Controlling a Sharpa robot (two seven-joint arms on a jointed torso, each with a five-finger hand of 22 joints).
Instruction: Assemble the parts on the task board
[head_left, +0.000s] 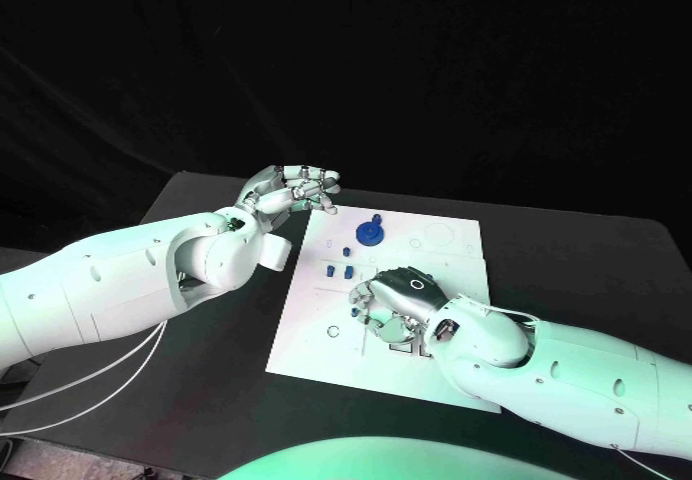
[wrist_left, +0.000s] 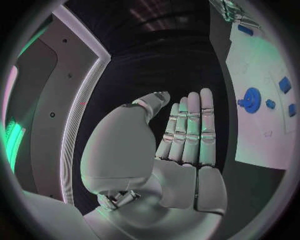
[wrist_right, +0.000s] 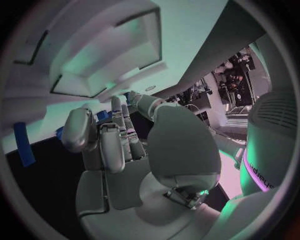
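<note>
The right hand (head_left: 401, 293) hides whatever its fingers (head_left: 378, 318) touch.

A black table (head_left: 577, 260) stands against a dark backdrop (head_left: 433, 90).

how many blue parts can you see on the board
4 at least: a round disc near the board's far edge, then three small pieces just nearer. The right hand hovers over the board and may hide more.

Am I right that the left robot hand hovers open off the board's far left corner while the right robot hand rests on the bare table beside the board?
Not quite: the head view shows the right robot hand over the task board itself, not beside it. The left robot hand does hover open off its far left corner.
</note>
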